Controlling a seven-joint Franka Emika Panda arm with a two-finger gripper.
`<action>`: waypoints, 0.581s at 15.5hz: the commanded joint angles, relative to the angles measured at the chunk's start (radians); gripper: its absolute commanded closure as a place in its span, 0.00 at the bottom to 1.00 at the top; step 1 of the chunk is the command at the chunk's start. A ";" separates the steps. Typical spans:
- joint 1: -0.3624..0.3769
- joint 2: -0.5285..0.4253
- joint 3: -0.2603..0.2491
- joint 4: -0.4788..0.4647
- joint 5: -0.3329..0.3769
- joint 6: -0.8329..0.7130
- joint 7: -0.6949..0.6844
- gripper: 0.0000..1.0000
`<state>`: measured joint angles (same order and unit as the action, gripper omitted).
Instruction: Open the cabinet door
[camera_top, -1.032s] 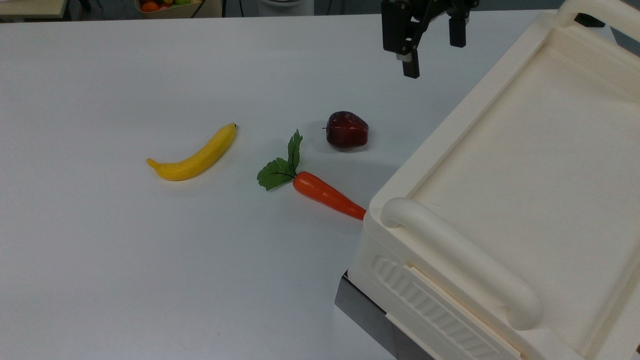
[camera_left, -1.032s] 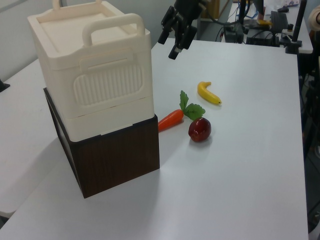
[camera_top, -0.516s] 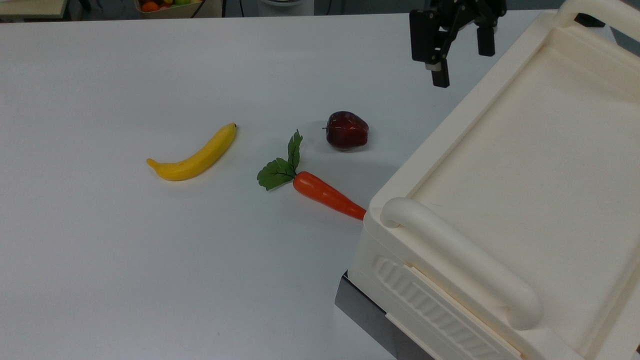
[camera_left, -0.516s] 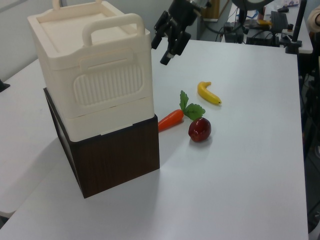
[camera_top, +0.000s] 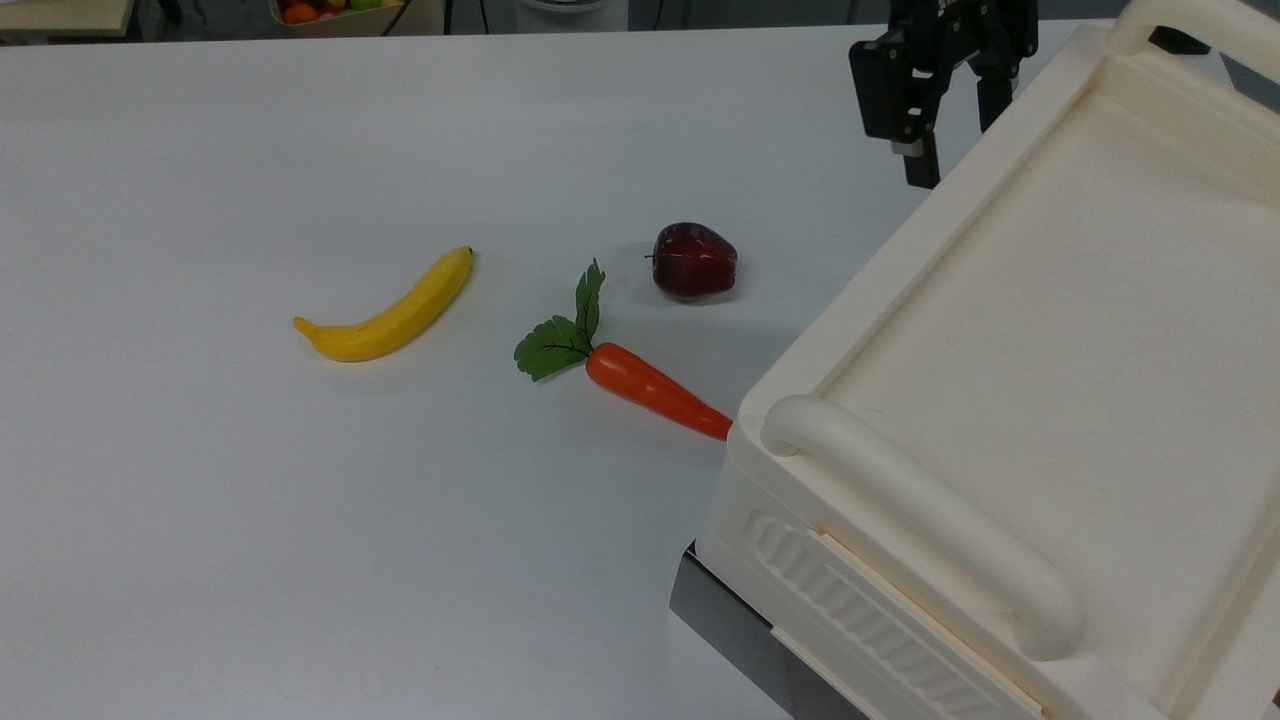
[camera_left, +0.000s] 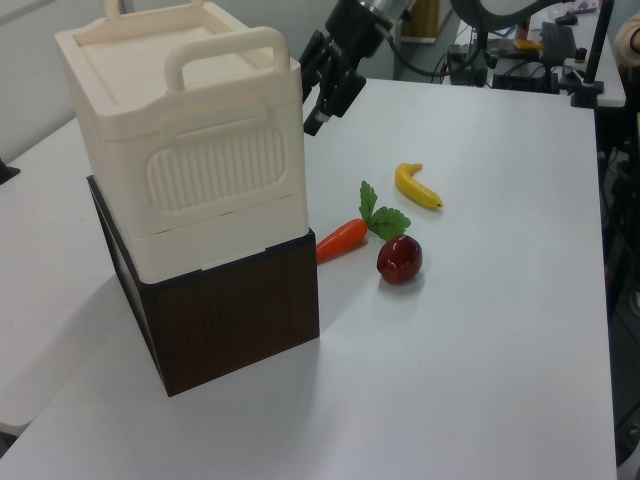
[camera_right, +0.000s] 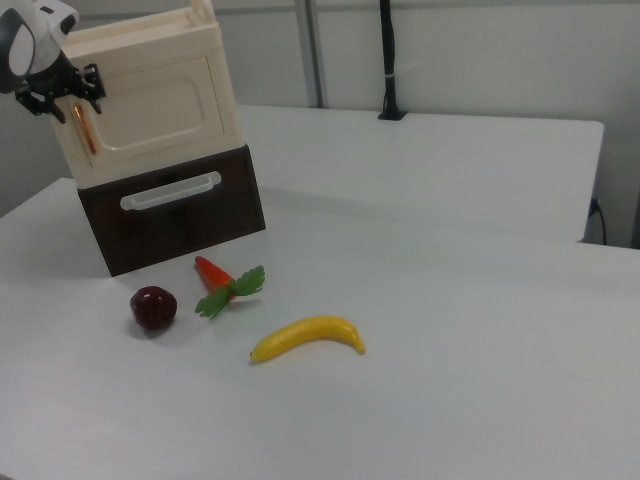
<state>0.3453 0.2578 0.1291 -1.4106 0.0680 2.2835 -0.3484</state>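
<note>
The cream cabinet (camera_top: 1050, 300) stands on a dark brown base. Its door (camera_right: 160, 110), a flat panel with a recessed inset, sits flush and shut in the right view, with a copper bar handle (camera_right: 88, 131) near the door's left edge. My gripper (camera_right: 76, 99) is open and hovers right at the top of that handle, one finger on each side; whether it touches is unclear. In the top view the gripper (camera_top: 950, 135) hangs at the cabinet's far corner, one finger partly hidden behind the rim. In the left view the gripper (camera_left: 318, 100) is just beyond the cabinet's (camera_left: 200, 170) front corner.
On the white table in front of the cabinet lie a carrot (camera_top: 650, 388), a dark red apple (camera_top: 694, 260) and a banana (camera_top: 390, 310). The dark base (camera_right: 180, 210) carries a long cream drawer handle (camera_right: 170, 190). Open table lies on the right view's right.
My gripper has moved in and down toward the cabinet's front corner, rightward in the top view and leftward in the left view. It stays open. The fruit and the door have not moved.
</note>
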 joint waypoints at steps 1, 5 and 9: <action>0.012 0.012 -0.005 0.019 -0.002 0.001 -0.015 0.56; 0.011 0.012 -0.005 0.019 -0.002 0.005 -0.014 0.67; 0.009 0.011 -0.005 0.015 -0.002 0.004 -0.008 0.81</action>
<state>0.3469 0.2577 0.1291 -1.4106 0.0665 2.2832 -0.3507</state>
